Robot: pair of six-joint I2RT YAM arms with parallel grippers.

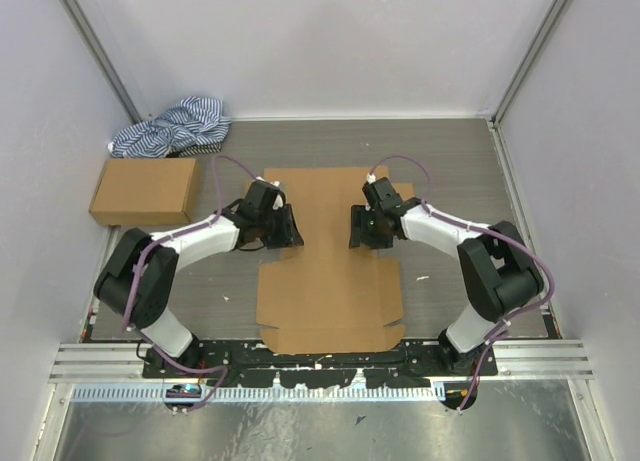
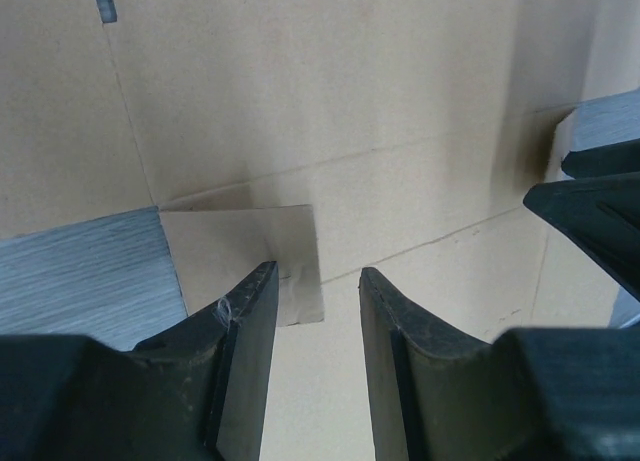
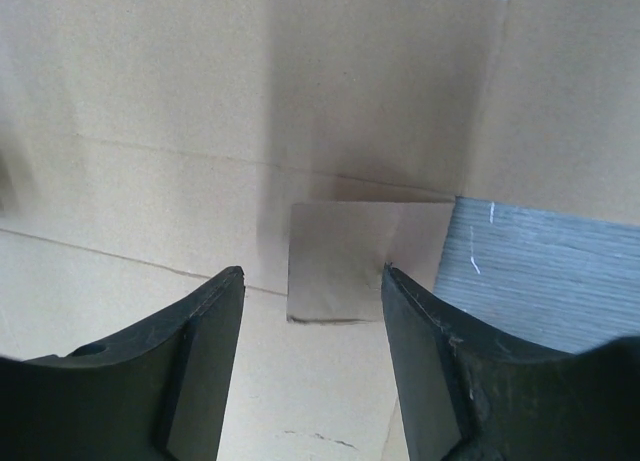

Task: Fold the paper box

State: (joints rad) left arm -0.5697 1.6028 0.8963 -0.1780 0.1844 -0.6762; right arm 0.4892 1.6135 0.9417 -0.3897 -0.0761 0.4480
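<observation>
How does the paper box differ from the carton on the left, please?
The paper box lies unfolded and flat; the carton is a closed block. The paper box lies in the middle, creases and flaps showing; the carton sits apart at the left edge. Both are plain brown cardboard.

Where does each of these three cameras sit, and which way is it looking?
Top external: fixed above and behind the arms, looking down on the table and paper box; both arms show whole.
Left wrist: on the left arm, looking past the left gripper at a box flap; two fingers show.
Right wrist: same past the right gripper, opposite flap.
Shared: all see the box.
</observation>
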